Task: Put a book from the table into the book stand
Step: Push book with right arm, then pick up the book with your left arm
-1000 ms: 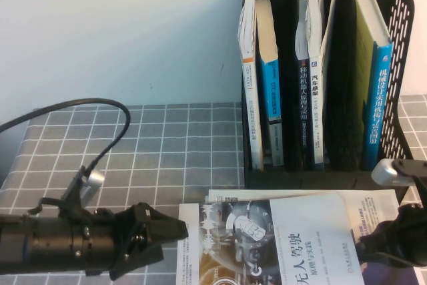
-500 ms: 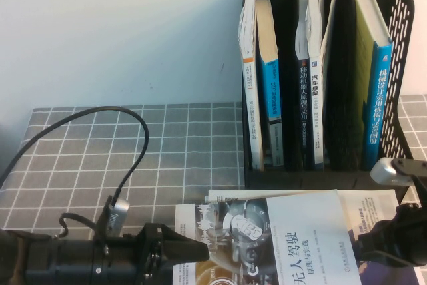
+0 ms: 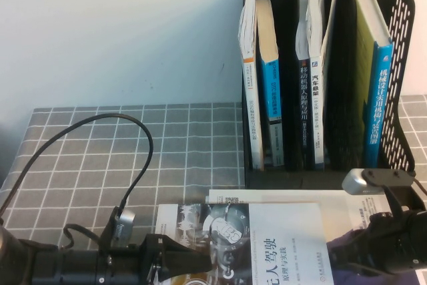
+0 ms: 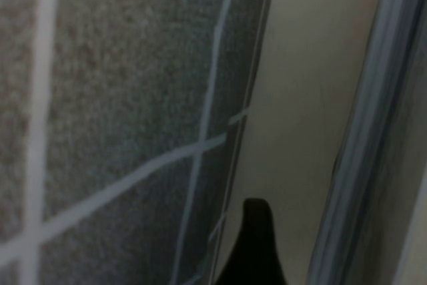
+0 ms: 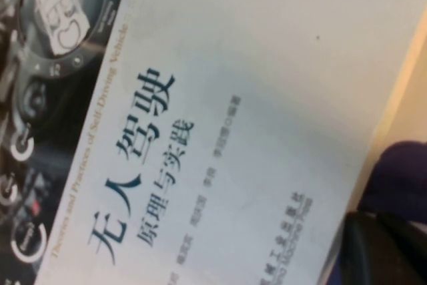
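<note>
The book lies at the bottom centre of the worktop, below the book stand. The left gripper touches its left edge, the right gripper its right; the right one's fingers are closed; whether the left one's are open, I cannot tell.

Illumination is even and diffuse, moderately bright. The book stand interior falls into deep shadow. The high view is acceptably sharp. Both wrist views are soft: the table cloth and the book cover lack focus.
</note>
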